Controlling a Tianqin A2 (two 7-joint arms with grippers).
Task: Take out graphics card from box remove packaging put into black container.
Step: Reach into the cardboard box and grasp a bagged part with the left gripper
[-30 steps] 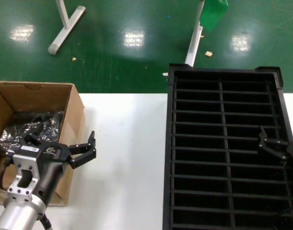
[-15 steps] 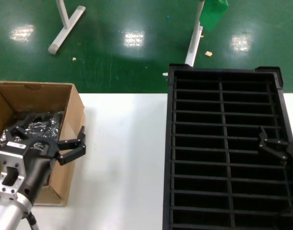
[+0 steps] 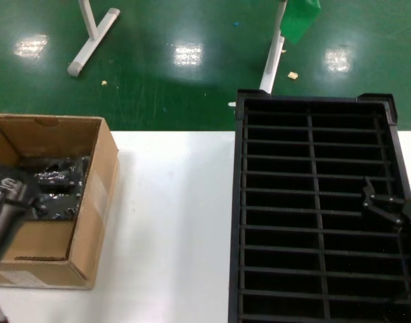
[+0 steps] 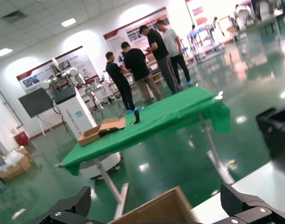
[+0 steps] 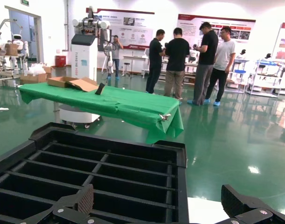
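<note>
Left hand: seen at the far left edge of the head view, inside the open top of the box, over the crumpled dark packaging that lies in the box's upper half. Its fingers are mostly out of frame in the head view; in the left wrist view the two black fingertips stand far apart at the bottom corners of the frame, so the hand is open and holds nothing.

Right hand: at the right edge of the head view, over the right column of the black container, about midway down its length. In the right wrist view its fingertips are spread wide at the bottom corners, with the ribbed slots of the container between and beyond them; the hand is open and empty.

Box: brown cardboard, open, standing on the white tabletop at the lower left of the head view. The bag within is dark and shiny; whether the graphics card lies inside it cannot be told.

Black container: fills the right half of the head view, resting on the tabletop, well apart from the box. Its slots, in two columns, appear empty.

Background: green floor and white stand legs along the top of the head view; a green-covered table and standing people in the right wrist view.
</note>
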